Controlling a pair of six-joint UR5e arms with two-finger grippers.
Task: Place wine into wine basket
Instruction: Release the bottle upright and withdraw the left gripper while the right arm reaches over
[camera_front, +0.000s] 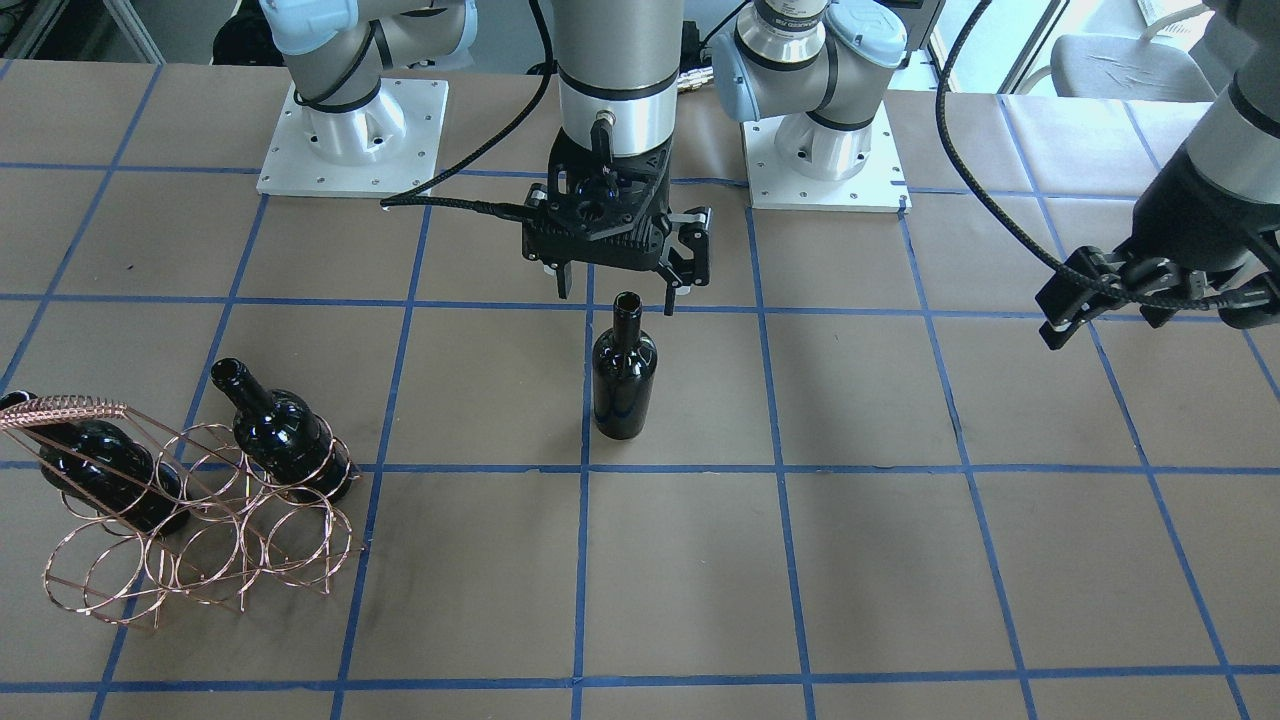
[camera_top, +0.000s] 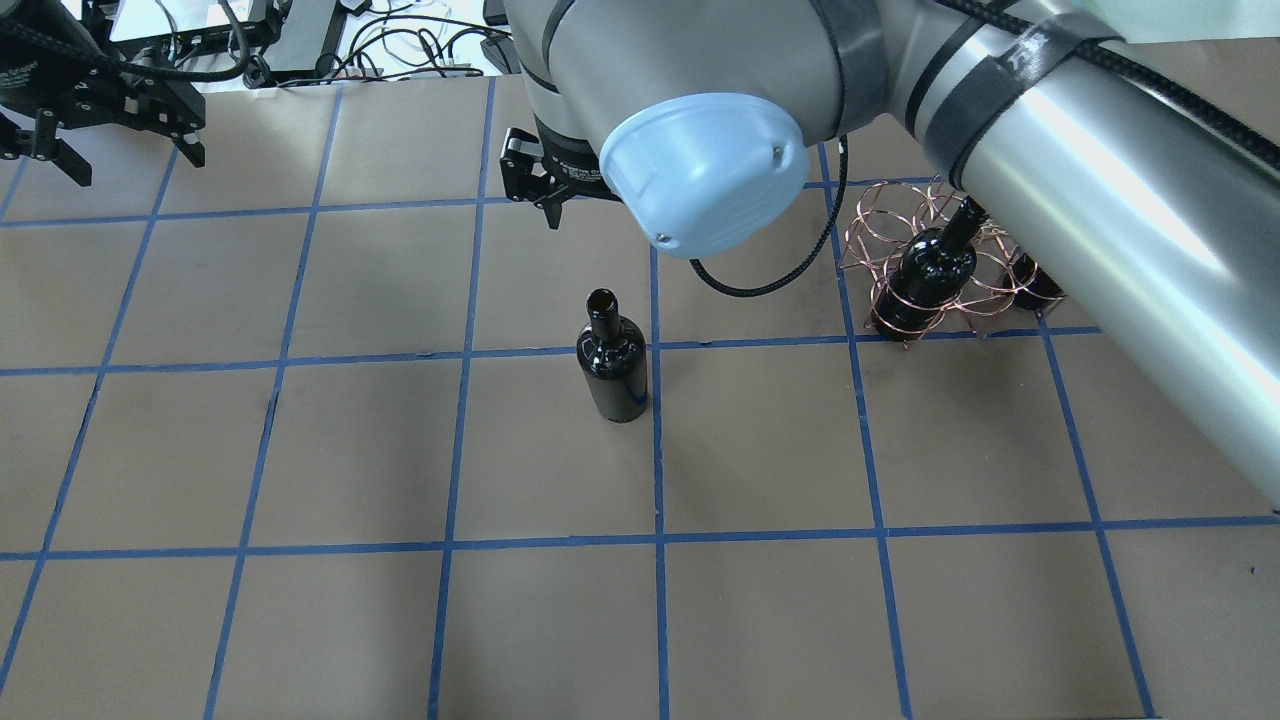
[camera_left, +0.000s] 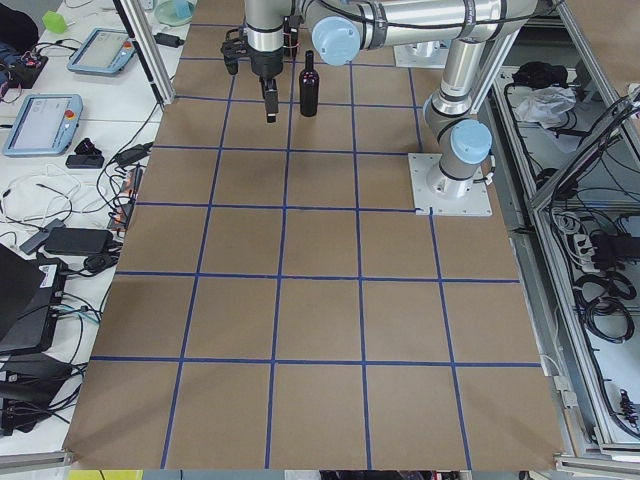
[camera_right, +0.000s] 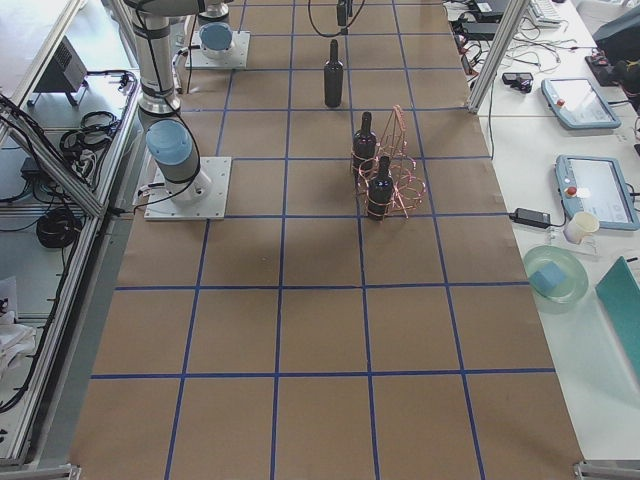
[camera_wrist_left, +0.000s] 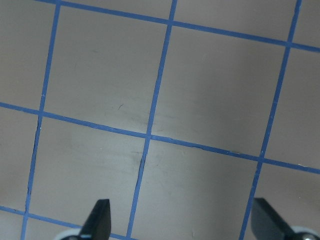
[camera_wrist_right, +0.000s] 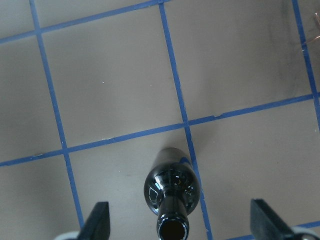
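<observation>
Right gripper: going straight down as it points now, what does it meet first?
Likely the standing wine bottle. The right gripper is open, pointing down, with the bottle's mouth between its fingers; they would straddle the neck. Depth is unclear; if offset, the table.

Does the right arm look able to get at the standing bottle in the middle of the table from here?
Probably yes. The right pincer hangs open above the bottle, and the right wrist view shows the bottle's mouth lined up in the open gap. Nothing stands between them.
</observation>
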